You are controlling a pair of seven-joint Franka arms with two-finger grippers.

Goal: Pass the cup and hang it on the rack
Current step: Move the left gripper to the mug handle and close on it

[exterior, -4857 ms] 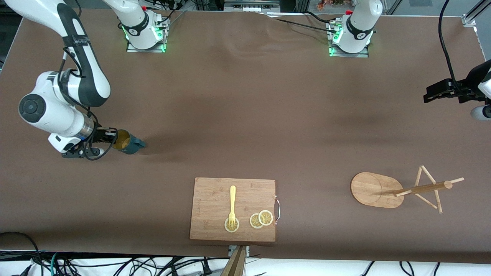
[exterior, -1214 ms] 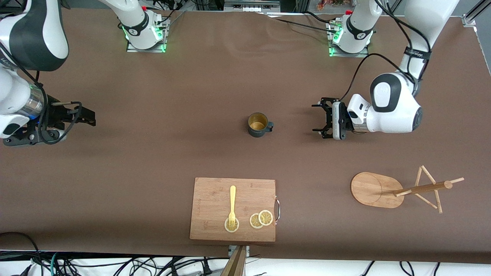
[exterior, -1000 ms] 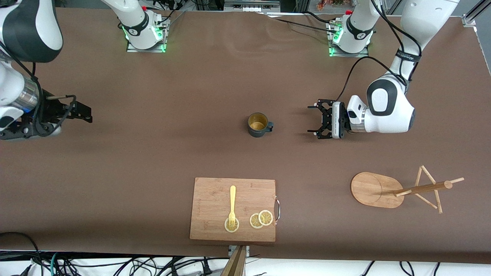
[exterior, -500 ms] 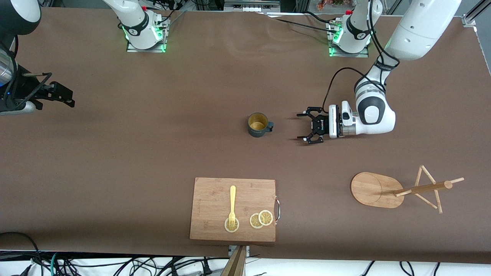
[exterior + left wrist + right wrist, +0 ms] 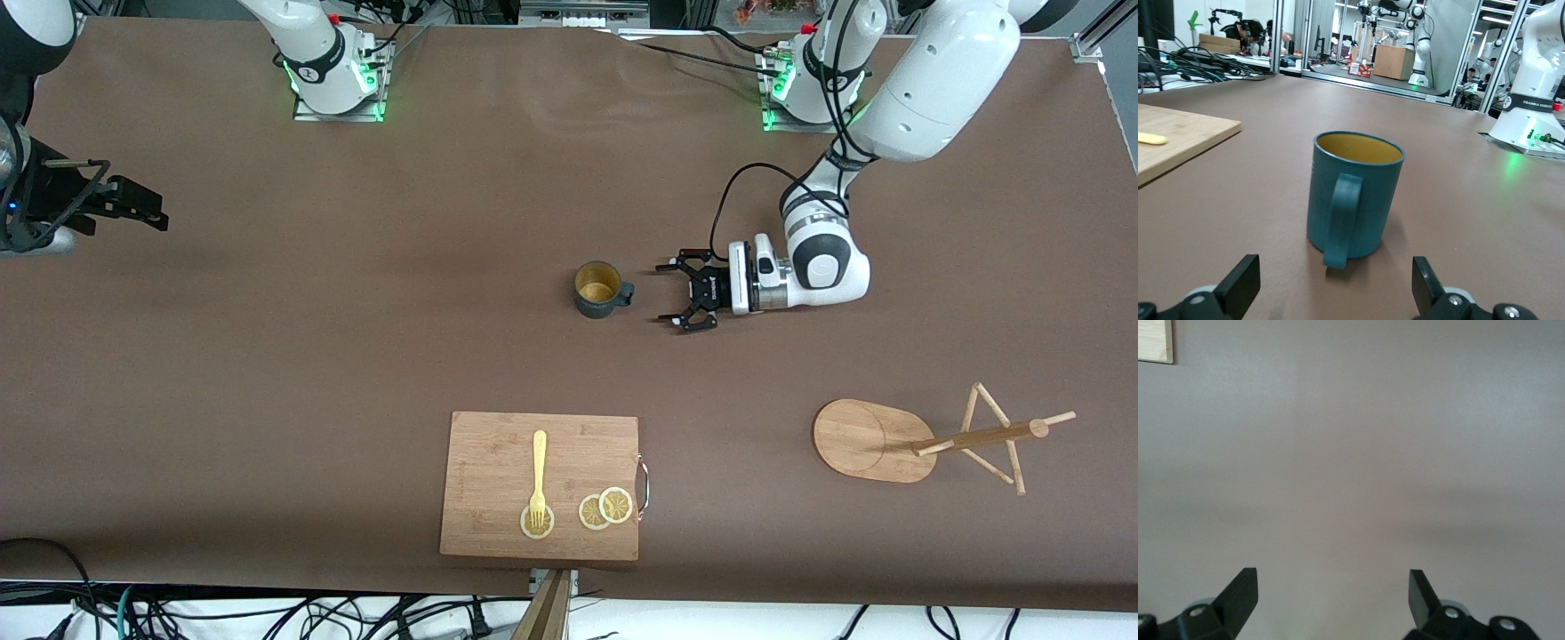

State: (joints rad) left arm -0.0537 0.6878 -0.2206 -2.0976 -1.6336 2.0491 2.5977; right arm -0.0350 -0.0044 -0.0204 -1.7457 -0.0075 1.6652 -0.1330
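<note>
The dark teal cup (image 5: 597, 289) with a mustard-yellow inside stands upright in the middle of the table, its handle toward the left arm's end. My left gripper (image 5: 669, 294) is open and low, level with the cup, a short gap from the handle. In the left wrist view the cup (image 5: 1355, 193) stands between and ahead of the open fingers of my left gripper (image 5: 1335, 293), handle facing it. The bamboo rack (image 5: 876, 440) stands nearer the front camera, toward the left arm's end. My right gripper (image 5: 147, 206) is open and empty over the right arm's end of the table.
A wooden cutting board (image 5: 498, 462) with a yellow fork (image 5: 538, 471) and lemon slices (image 5: 606, 508) lies near the table's front edge, nearer the camera than the cup. The right wrist view shows my open right gripper (image 5: 1331, 593) over bare brown table.
The right gripper, which earlier held the cup, has withdrawn to its end of the table. The cup now stands mid-table. The left gripper has come down and moved close to its handle.
</note>
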